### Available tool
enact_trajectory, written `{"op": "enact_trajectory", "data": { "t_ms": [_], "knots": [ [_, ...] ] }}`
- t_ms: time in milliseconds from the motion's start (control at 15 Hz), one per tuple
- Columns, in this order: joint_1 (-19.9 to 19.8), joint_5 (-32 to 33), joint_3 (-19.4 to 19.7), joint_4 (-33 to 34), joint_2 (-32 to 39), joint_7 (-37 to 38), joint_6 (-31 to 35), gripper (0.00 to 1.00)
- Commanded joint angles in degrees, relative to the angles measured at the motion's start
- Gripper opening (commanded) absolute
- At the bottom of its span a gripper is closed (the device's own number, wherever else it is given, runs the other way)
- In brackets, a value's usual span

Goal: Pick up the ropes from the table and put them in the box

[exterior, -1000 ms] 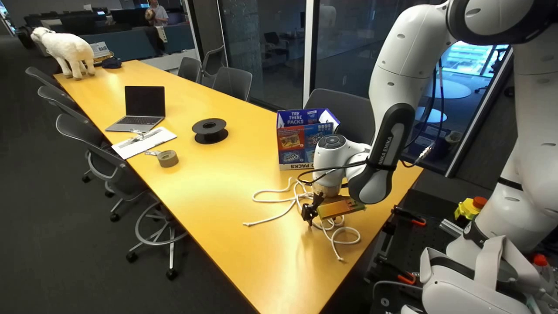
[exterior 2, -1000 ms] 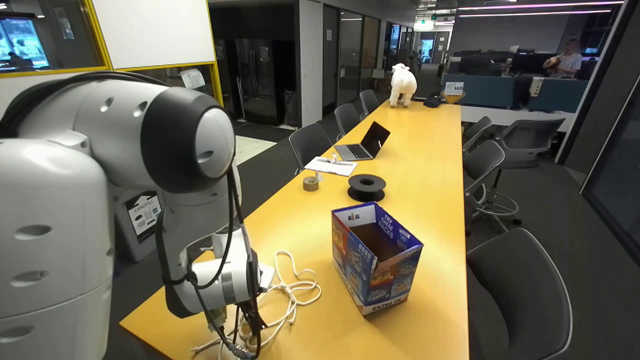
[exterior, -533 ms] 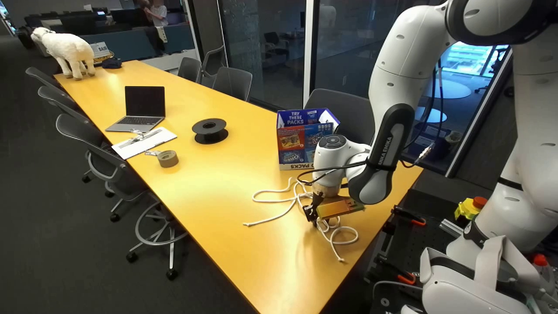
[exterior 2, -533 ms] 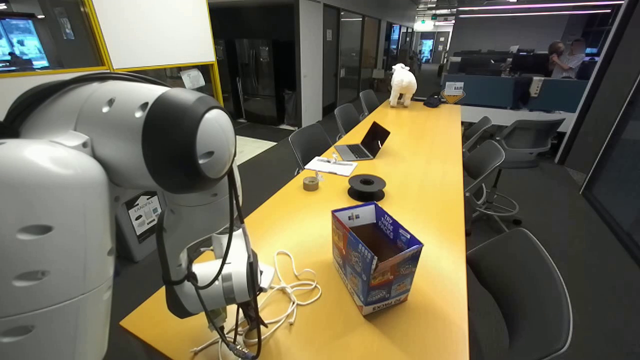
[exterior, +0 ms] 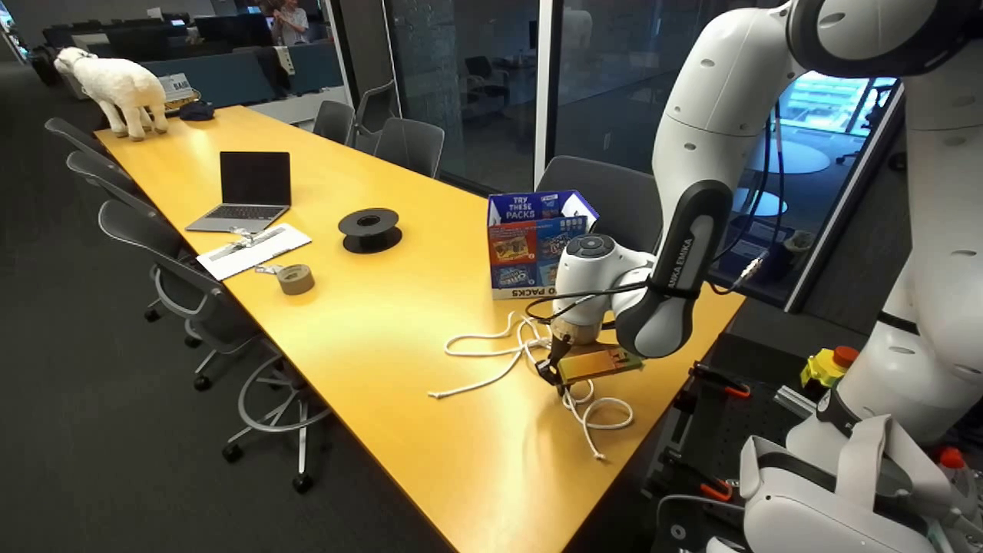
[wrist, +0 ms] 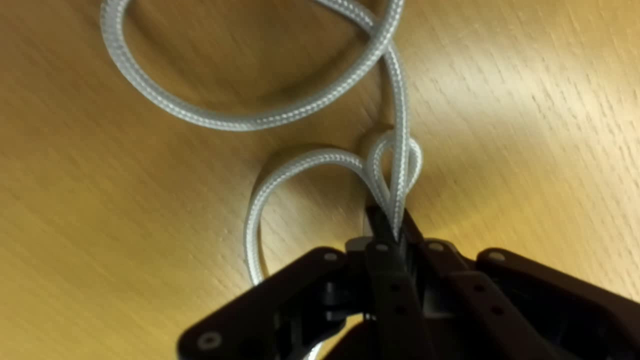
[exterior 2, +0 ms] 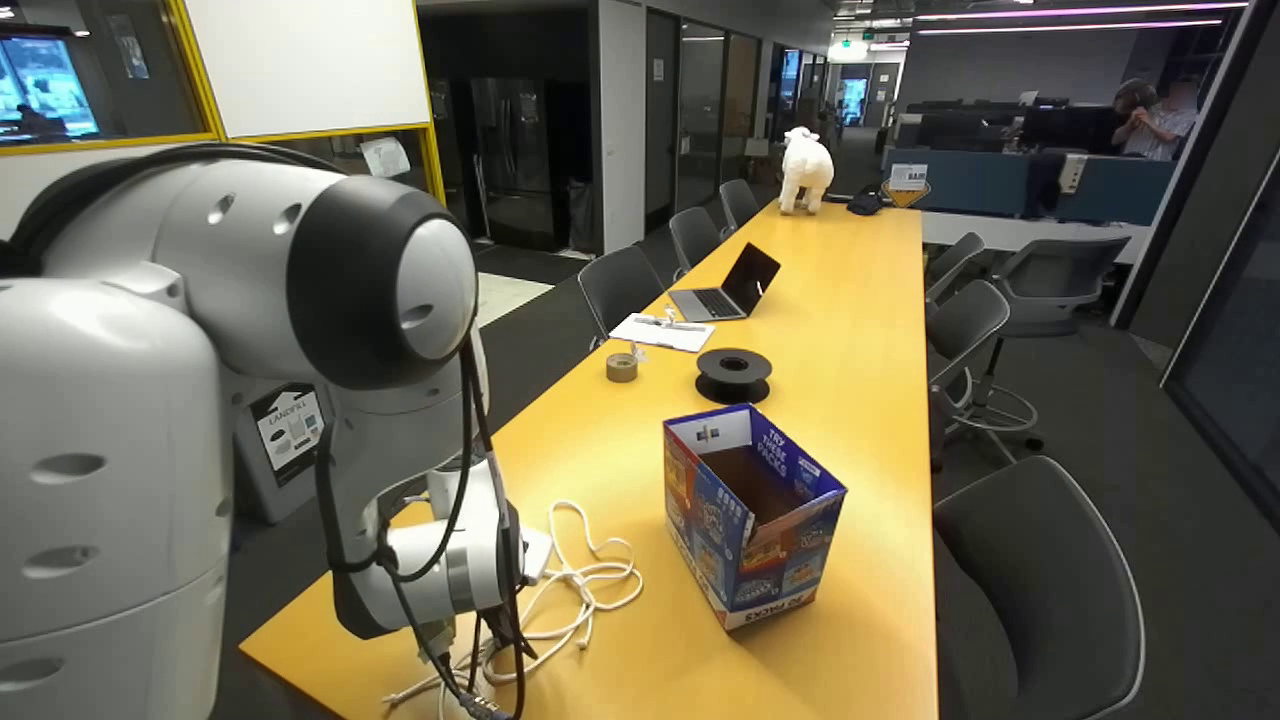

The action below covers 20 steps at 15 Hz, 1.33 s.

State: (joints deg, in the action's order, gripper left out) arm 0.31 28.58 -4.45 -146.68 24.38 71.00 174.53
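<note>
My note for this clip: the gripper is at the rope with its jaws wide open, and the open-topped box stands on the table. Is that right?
Not quite: the jaws are not wide open. In the wrist view, the gripper is shut on the rope. The rest is right: the open-topped box stands on the table.

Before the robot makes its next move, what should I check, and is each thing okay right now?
1. Gripper shut on the rope: ok, strands run into its grip.
2. All the rope gathered: not ok, loops and loose ends lie outside the grip on the table.
3. Box upright with its top open: ok.
4. Rope apart from the black spool: ok.
5. Grip firm enough to lift: cannot tell.
</note>
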Motion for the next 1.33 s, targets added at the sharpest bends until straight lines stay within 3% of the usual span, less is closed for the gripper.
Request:
{"op": "enact_trajectory", "data": {
  "t_ms": [0,133,267,467,733,1067,1267],
  "knots": [
    [-2.11,-1.85,-0.85,1.79,4.7,0.96,6.78,0.1],
    [-4.44,-3.52,-2.71,2.3,6.14,1.29,11.4,0.09],
    [-2.41,-4.24,-0.12,3.84,6.71,2.56,15.38,0.08],
    [3.89,-6.74,6.29,7.61,7.25,2.3,18.52,0.07],
    [7.32,-9.85,11.48,13.06,8.55,1.06,23.3,0.07],
    [14.41,-12.62,21.99,18.41,6.78,-2.51,25.09,0.07],
    [23.33,-16.61,33.01,22.23,4.94,-6.1,23.76,0.07]
  ]
}}
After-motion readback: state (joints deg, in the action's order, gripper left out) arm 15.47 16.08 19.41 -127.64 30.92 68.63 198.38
